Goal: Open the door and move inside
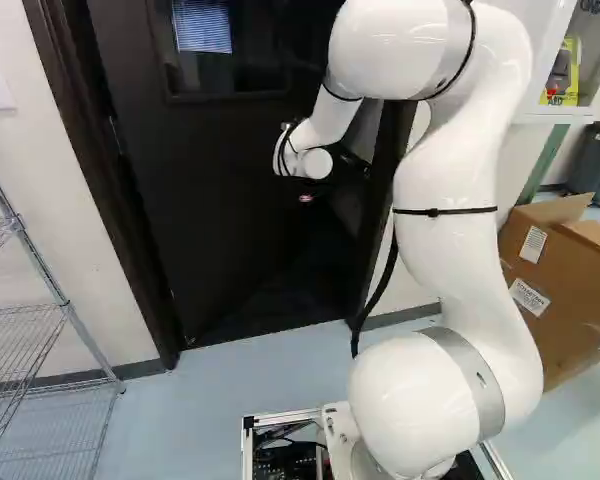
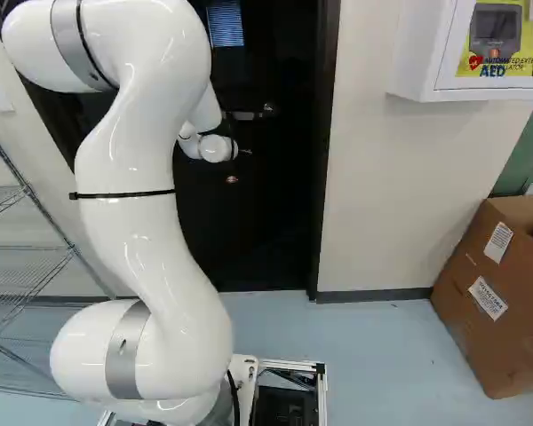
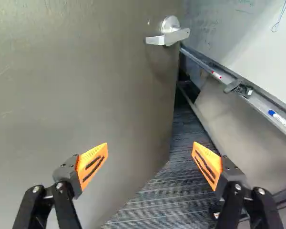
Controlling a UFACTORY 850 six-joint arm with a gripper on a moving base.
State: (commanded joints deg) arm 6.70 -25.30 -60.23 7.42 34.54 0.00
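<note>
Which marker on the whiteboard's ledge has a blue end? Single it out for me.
The nearer marker on the ledge, this side of the black object; the farther marker, beyond that object, shows red instead.

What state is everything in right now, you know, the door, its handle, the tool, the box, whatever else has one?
Door: ajar, swung away from the base
Door handle: roughly level, ungripped
Tool: open, nothing between its fingers
Cardboard box: flaps open
AED cabinet: looks shut
Blue-ended marker: lying in the whiteboard tray
</note>
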